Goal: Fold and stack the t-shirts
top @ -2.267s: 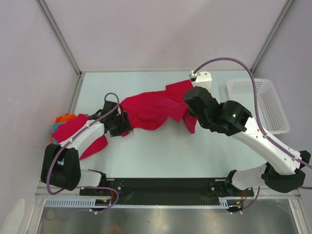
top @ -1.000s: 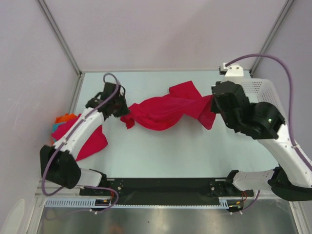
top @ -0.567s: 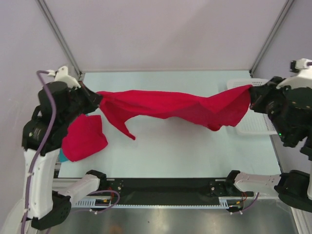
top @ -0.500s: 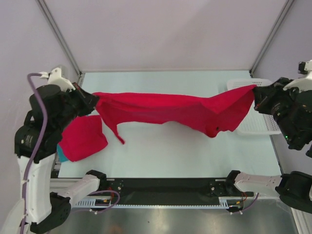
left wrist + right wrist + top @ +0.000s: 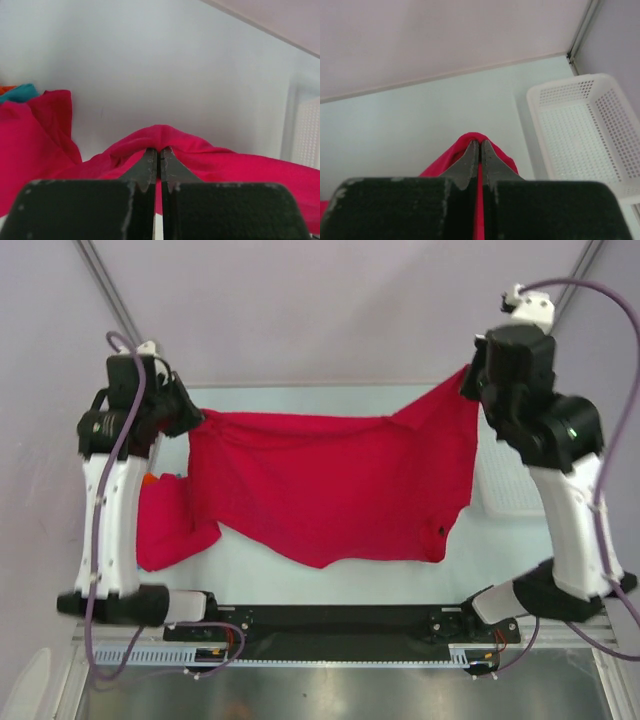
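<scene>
Crimson t-shirt (image 5: pixel 330 490) hangs spread wide: our left fingers (image 5: pixel 149 167) and right fingers (image 5: pixel 470 160) pinch its top corners to flatten it.

I can read no text, label, brand, number or sign in any of my 3 camera views. The only candidate is a small dark mark (image 5: pixel 441 531) near the lower right edge of the hanging crimson-red cloth t-shirt (image 5: pixel 330 490). In the top view it is too small for me to tell whether it is print at all.
</scene>
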Controlling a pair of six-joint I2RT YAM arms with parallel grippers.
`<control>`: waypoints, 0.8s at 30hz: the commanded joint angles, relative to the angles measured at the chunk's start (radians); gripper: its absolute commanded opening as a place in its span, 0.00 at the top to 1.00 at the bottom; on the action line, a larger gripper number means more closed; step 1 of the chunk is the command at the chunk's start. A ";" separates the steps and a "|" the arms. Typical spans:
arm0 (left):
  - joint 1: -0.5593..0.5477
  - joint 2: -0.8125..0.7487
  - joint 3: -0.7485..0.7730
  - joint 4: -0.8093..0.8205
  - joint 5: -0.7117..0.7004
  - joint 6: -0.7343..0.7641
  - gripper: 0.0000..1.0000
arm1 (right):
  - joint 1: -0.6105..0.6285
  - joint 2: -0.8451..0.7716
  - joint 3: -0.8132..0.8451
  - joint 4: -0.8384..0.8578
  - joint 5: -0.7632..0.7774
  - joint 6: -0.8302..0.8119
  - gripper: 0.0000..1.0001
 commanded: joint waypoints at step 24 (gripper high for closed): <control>0.285 0.301 0.322 0.284 0.362 -0.081 1.00 | -0.415 0.226 0.227 0.214 -0.348 -0.098 1.00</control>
